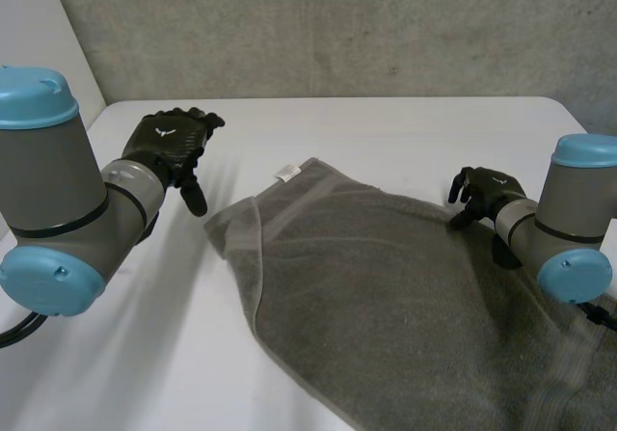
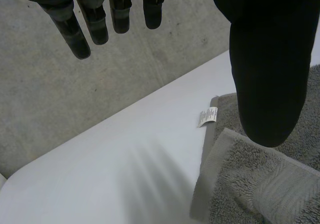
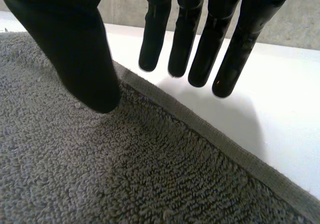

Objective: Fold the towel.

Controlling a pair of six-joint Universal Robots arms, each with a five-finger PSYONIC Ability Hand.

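A grey towel lies flat over the middle and right of the white table. Its left corner is turned over, and a white label shows at the far corner. My left hand hovers open over bare table, left of that corner. In the left wrist view the label lies left of the thumb and the turned-over corner below it. My right hand is at the towel's far edge on the right. Its half-bent fingers hang just beyond the hem and hold nothing.
A grey concrete wall rises behind the table's far edge. My right arm reaches over the towel's right part. Bare table lies left of the towel and beyond its far edge.
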